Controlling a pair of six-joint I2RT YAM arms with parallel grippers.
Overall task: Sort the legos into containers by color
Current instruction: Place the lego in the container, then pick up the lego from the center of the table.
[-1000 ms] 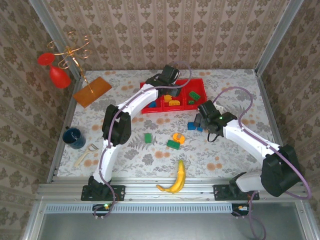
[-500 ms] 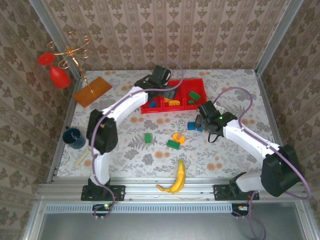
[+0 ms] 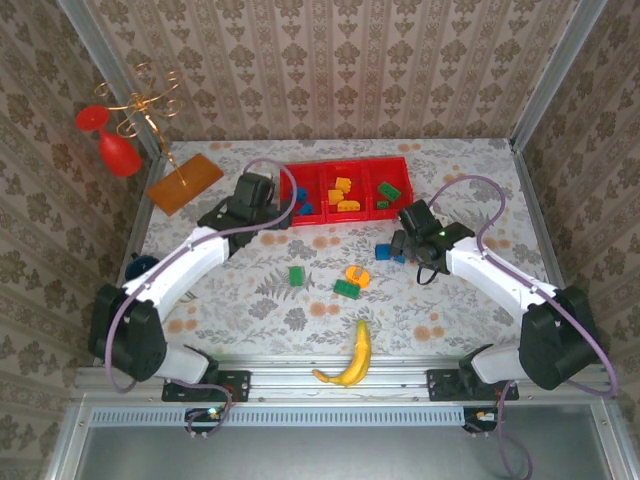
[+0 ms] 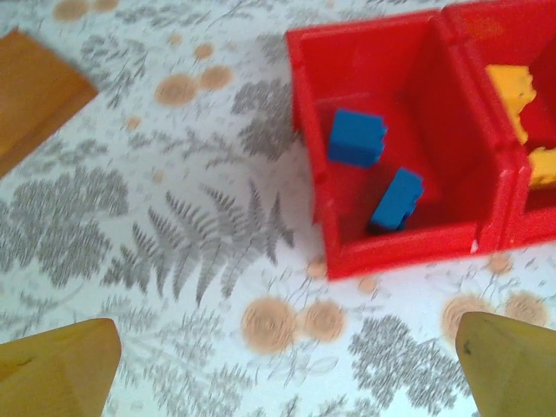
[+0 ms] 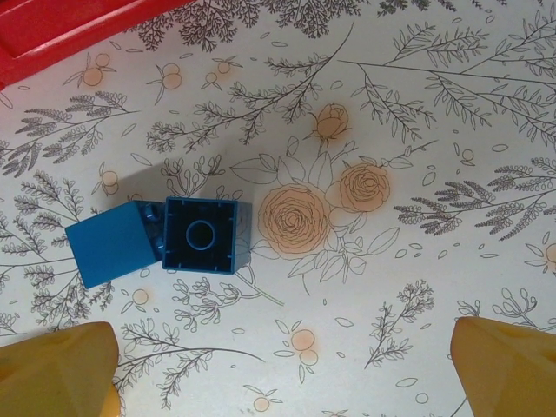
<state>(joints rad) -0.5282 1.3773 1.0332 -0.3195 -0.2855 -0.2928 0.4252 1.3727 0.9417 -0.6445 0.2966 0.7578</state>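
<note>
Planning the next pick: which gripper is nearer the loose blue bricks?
Right. Right gripper hovers over the blue bricks; left gripper is off by the tray's left end.

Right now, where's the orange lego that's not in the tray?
Top view: the orange lego lies mid-table, slightly right of centre, just behind a green lego, banana nearer the arms.

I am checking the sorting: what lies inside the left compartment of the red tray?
Two blue legos lie inside the left compartment. Its near wall hides a strip of the floor, so more could sit there.
</note>
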